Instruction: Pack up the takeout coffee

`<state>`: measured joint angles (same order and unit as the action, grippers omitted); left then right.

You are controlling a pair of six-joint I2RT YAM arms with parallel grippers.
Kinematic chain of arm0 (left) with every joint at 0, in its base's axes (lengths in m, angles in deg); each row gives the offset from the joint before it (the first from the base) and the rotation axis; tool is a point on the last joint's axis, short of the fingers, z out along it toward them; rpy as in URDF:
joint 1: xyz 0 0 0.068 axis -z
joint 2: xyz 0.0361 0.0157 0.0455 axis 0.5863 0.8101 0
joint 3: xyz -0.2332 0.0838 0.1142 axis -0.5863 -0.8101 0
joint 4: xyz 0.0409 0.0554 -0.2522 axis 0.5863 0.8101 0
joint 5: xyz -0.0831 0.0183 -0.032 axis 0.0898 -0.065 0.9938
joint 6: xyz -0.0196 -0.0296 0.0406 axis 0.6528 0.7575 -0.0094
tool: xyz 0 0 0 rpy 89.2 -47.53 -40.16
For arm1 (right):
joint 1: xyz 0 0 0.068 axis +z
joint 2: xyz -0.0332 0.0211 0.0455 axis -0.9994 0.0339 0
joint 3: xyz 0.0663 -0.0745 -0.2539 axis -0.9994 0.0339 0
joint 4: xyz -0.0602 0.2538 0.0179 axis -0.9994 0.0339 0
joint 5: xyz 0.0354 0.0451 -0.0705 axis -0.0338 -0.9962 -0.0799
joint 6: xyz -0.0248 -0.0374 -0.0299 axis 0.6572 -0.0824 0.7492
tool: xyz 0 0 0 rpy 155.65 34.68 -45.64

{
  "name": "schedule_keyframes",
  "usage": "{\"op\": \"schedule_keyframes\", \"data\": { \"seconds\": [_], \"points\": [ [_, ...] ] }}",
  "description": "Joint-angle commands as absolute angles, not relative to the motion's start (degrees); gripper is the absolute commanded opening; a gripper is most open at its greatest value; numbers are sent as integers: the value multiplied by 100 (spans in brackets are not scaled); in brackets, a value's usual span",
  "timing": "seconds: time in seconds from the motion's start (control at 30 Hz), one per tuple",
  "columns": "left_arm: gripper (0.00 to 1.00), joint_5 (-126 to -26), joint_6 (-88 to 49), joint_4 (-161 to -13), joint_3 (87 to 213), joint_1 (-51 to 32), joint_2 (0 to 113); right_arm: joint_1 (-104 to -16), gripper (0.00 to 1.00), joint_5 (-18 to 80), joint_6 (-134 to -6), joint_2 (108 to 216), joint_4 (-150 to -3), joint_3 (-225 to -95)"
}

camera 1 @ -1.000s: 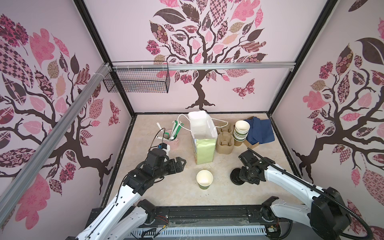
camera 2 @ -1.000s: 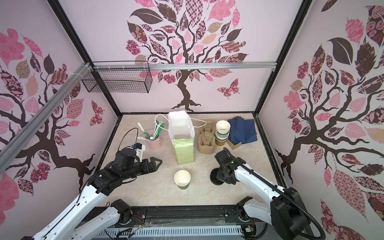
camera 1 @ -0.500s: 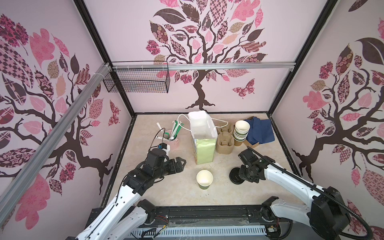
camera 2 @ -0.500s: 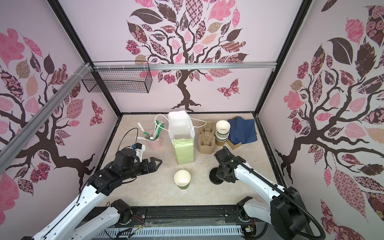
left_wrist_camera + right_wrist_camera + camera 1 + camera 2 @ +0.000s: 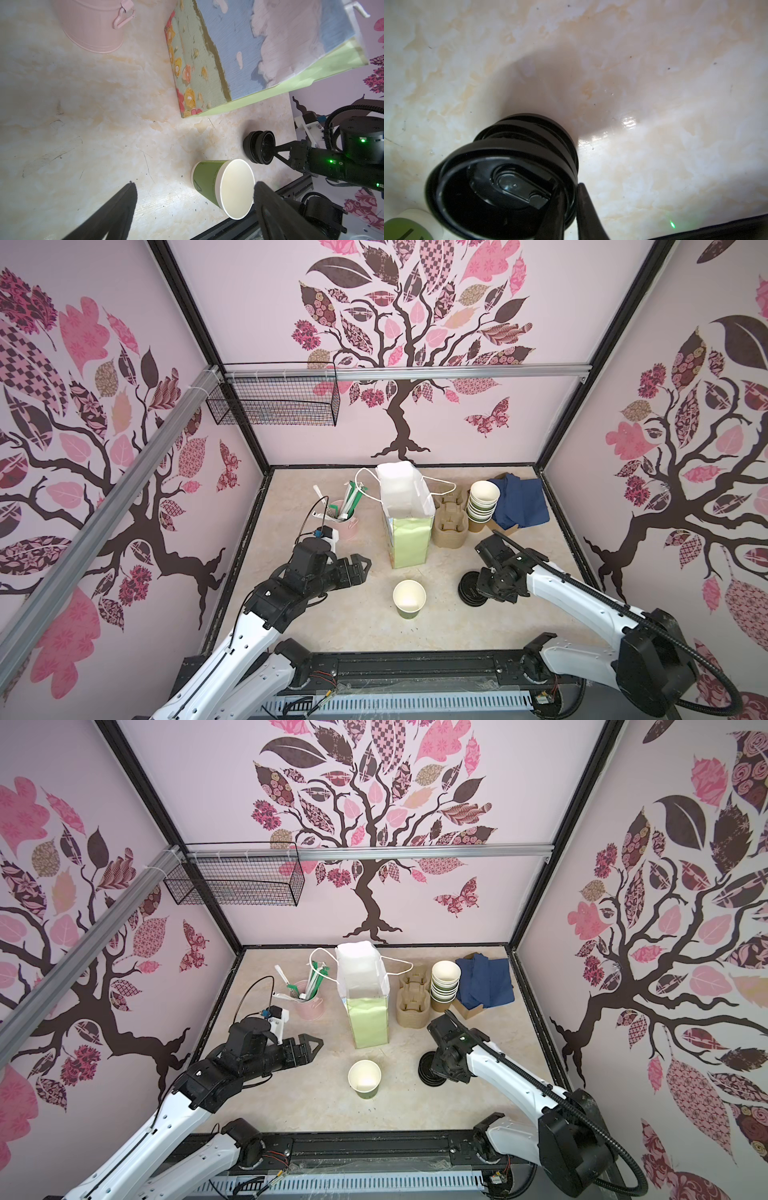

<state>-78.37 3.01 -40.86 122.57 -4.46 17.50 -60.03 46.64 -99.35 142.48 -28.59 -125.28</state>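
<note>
One black lid is the business of this moment, as I judge it. The green cup (image 5: 409,599) stands upright and without a lid on the table (image 5: 332,639), near the middle of its front edge, so the coffee is not yet ready for packing. The right end effector (image 5: 570,193) is closed on the rim of the top lid (image 5: 500,178) of the lid stack (image 5: 469,593). This stack sits toward the front right part of the table, near the cup but apart from it. The left end effector (image 5: 363,571) hangs wide open with nothing in it, beside the cup on the side of the left edge.

The next move, I think, must free this one lid without dragging the lid under it. Then the lid must be brought level over the cup's mouth and pressed on. A thin rim pinched at one side can tilt or slip, and a light paper cup tips easily, so the open end effector will probably need to steady the cup. Only after that can the cup go into the paper bag (image 5: 409,539), which stands in the middle of the table, behind the cup.

Both wrist views show the top lid tilted up from the stack, with its rim between the two fingers (image 5: 586,212). In both top views the wrist covers this contact. The left wrist view shows the gap between cup and stack, and the painted side of the bag. Only the top views show that the bag's mouth is open upward.
</note>
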Motion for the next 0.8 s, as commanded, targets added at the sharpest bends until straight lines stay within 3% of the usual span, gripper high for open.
{"op": "schedule_keyframes", "data": {
  "seconds": [0.0, 0.23, 0.6, 0.77],
  "points": [
    [91, -7879, 175, -4068, 12604, -438, 1707, -6019, 14, 4761, -9887, 14192, -2582, -12725],
    [91, -7708, -103, -4110, 12914, -273, 1883, -6019, 13, 4668, -9902, 13992, -2501, -12604],
    [90, -9502, -1051, -4840, 13887, 2631, 3228, -6018, 13, 4565, -10066, 13476, -2682, -12405],
    [89, -9586, -890, -5314, 14224, 2971, 3874, -6020, 12, 4706, -9973, 12931, -2394, -12656]
  ]
}}
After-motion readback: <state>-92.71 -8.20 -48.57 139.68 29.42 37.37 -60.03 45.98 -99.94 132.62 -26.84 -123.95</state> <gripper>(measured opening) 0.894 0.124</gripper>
